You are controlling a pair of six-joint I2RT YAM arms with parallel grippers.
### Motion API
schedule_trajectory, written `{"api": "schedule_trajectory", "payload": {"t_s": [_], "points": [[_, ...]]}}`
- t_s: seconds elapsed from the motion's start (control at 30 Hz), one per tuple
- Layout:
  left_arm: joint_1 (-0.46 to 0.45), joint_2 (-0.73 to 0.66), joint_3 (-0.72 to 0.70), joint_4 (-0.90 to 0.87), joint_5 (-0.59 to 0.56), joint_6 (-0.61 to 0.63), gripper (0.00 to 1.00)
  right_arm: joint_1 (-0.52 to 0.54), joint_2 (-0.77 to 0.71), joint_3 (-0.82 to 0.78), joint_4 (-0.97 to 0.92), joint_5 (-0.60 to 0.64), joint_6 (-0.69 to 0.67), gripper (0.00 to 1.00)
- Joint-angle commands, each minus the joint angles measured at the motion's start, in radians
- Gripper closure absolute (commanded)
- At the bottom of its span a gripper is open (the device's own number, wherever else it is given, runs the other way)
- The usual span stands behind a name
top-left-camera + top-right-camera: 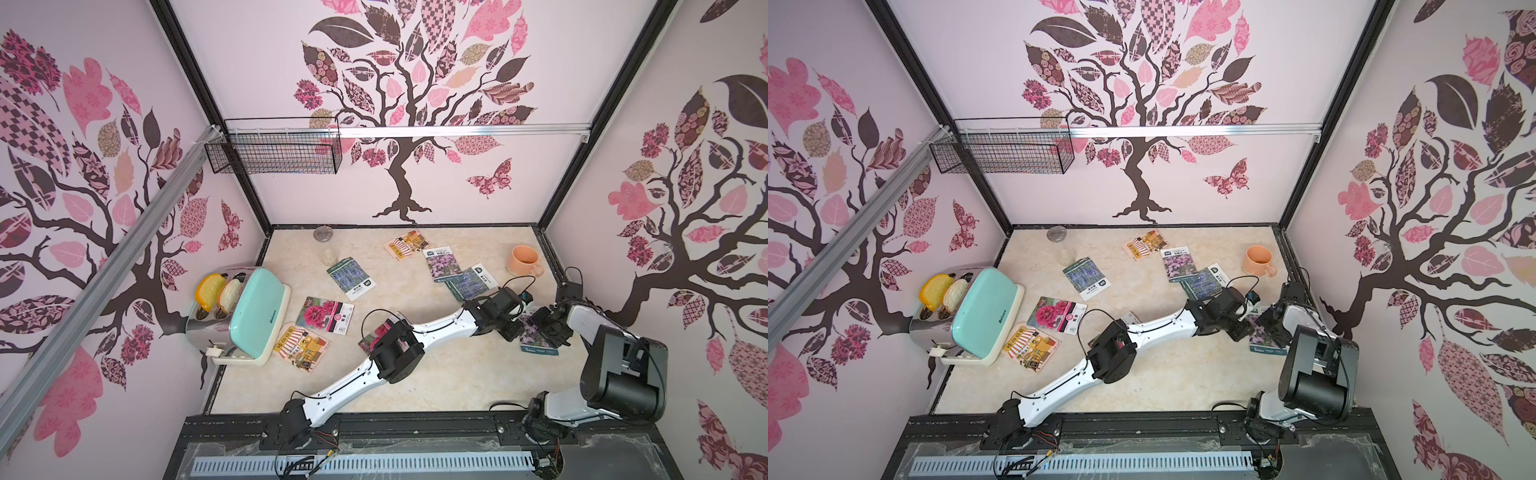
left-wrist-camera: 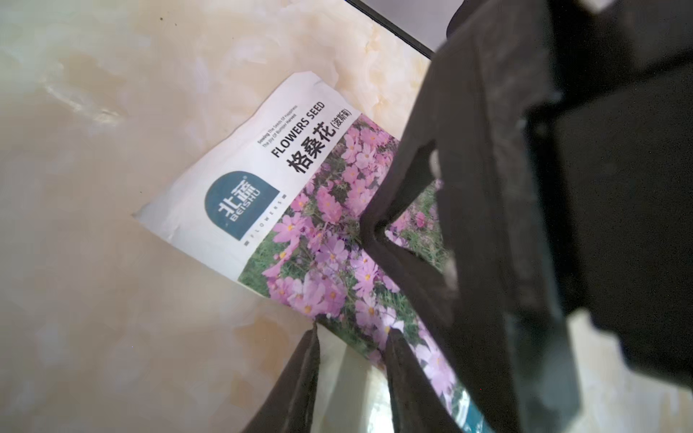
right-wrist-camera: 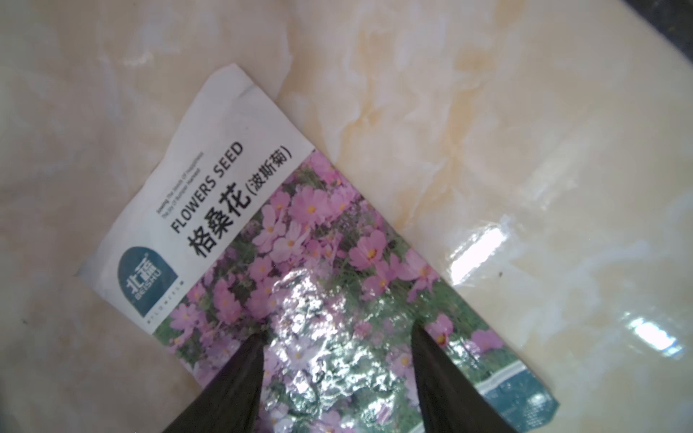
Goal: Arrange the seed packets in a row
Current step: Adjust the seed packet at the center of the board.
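Several seed packets lie scattered on the marble table in both top views. At the back are an orange shop print [image 1: 405,244], a pink-purple flower packet [image 1: 441,264] and a lavender packet [image 1: 471,282]. Further left lie a second lavender packet [image 1: 351,277], a red-pink packet [image 1: 325,313] and another orange packet [image 1: 302,347]. My left arm covers most of another red-pink packet [image 1: 376,334]. Both grippers meet over a pink-purple packet [image 3: 300,225] at the right. My right gripper [image 3: 337,333] is open, its tips down on this packet. My left gripper [image 2: 353,330] stands slightly open at the packet's edge [image 2: 326,270].
A teal-sided toaster [image 1: 245,316] with bread stands at the left. A peach mug [image 1: 523,259] sits at the back right, a glass jar [image 1: 330,255] and its lid [image 1: 322,233] at the back. A wire basket [image 1: 274,151] hangs on the wall.
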Motion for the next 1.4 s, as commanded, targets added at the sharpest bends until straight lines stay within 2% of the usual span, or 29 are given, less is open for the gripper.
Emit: {"api": "schedule_trajectory", "payload": {"t_s": [0.0, 0.1, 0.23, 0.4, 0.6, 1.03, 1.27, 1.37], "points": [[0.023, -0.044, -0.112, 0.009, 0.000, 0.000, 0.69, -0.005, 0.005, -0.034, -0.098, -0.046, 0.004, 0.35], [0.029, -0.087, -0.193, 0.058, -0.009, -0.004, 0.69, -0.005, -0.017, -0.033, -0.099, -0.044, 0.001, 0.34], [0.028, -0.101, -0.205, 0.057, 0.009, 0.003, 0.71, -0.005, -0.005, -0.022, -0.101, -0.047, -0.001, 0.34], [0.027, -0.148, -0.292, 0.114, -0.015, -0.006, 0.72, -0.005, 0.002, -0.014, -0.099, -0.023, -0.001, 0.33], [0.026, -0.138, -0.284, 0.091, 0.005, 0.001, 0.73, -0.005, 0.025, 0.002, -0.104, -0.015, 0.000, 0.33], [0.033, -0.154, -0.317, 0.106, -0.037, 0.000, 0.74, -0.005, -0.020, 0.079, -0.147, 0.021, -0.021, 0.31], [0.039, -0.184, -0.356, 0.110, -0.034, 0.007, 0.75, -0.005, 0.021, 0.090, -0.136, -0.009, -0.028, 0.30], [0.038, -0.204, -0.392, 0.110, -0.029, 0.009, 0.77, -0.005, -0.017, 0.094, -0.117, -0.030, -0.029, 0.30]]}}
